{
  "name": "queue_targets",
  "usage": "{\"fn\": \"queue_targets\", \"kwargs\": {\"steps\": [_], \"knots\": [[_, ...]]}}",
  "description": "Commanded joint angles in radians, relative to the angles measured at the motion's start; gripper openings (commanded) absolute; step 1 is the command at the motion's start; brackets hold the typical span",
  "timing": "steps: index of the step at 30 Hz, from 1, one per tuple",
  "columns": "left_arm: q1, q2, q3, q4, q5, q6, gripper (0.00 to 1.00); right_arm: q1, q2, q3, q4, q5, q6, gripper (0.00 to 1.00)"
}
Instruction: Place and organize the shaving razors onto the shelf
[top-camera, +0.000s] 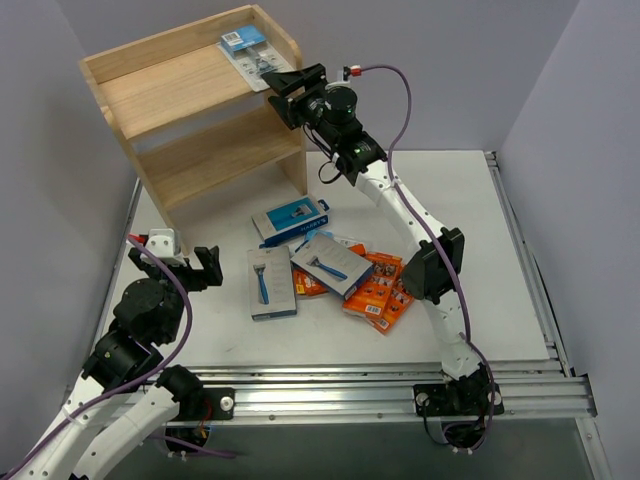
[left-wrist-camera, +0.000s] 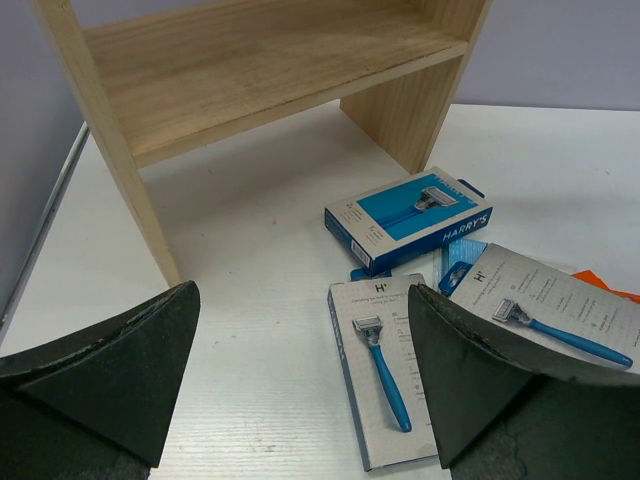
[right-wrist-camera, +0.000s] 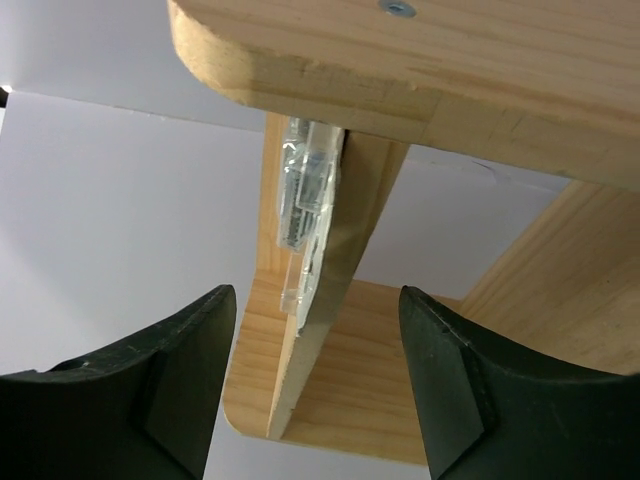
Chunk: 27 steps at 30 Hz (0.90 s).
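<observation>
So the right gripper (right-wrist-camera: 315, 335) has its fingers (right-wrist-camera: 190, 370) spread apart, and the clear blister pack (top-camera: 248, 48) sits in the gap without either pad touching it. It's lying on the top tier of the shelf (top-camera: 170, 95), at the right end by the side panel. I'd call this the let-go part of placing the first pack.

Next up, I'd guess: back straight out without clipping the pack or the rim, then head down for another one.

The left gripper (left-wrist-camera: 300, 370) is wide open too, holding nothing, held level well above the table (top-camera: 500, 250) near the shelf's front leg.

Everything else is waiting in a loose pile mid-table: a blue box (top-camera: 290, 220), two grey boxes (top-camera: 270, 283) and some orange boxes (top-camera: 382, 290), partly overlapping. The lower tier is bare. White tabletop with metal rails at the edges, plain pale walls around.
</observation>
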Motion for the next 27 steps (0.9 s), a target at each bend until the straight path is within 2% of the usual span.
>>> {"fn": "queue_targets", "kwargs": {"steps": [1,2,5,6,9,18,21,23,25,27], "knots": [[-0.005,0.008,0.036,0.002,0.004,-0.009,0.94,-0.003,-0.054,-0.013,0.049,0.009,-0.023,0.62],[-0.005,0.008,0.037,0.002,0.004,-0.009,0.94,-0.003,-0.059,-0.012,0.052,0.008,-0.027,0.63],[-0.005,0.011,0.037,0.002,0.002,-0.006,0.94,-0.002,-0.082,-0.015,0.047,0.003,-0.061,0.76],[-0.005,0.013,0.037,0.002,0.001,-0.006,0.94,-0.002,-0.088,-0.018,0.035,0.003,-0.07,0.88],[-0.005,0.013,0.039,0.0,-0.004,-0.004,0.94,-0.005,-0.134,-0.079,0.042,-0.004,-0.083,1.0],[-0.005,0.016,0.04,-0.004,-0.039,0.007,0.94,-0.008,-0.298,-0.254,0.059,-0.069,-0.145,1.0],[-0.007,0.017,0.04,-0.008,-0.047,0.01,0.94,-0.006,-0.408,-0.415,0.082,-0.099,-0.179,1.0],[-0.007,0.02,0.042,-0.008,-0.055,0.013,0.94,-0.008,-0.514,-0.582,0.092,-0.113,-0.22,1.0],[-0.007,0.026,0.042,-0.009,-0.061,0.014,0.94,-0.014,-0.615,-0.742,0.072,-0.13,-0.26,1.0],[-0.007,0.034,0.046,-0.012,-0.067,0.019,0.94,-0.019,-0.677,-0.834,0.002,-0.127,-0.341,1.0]]}}
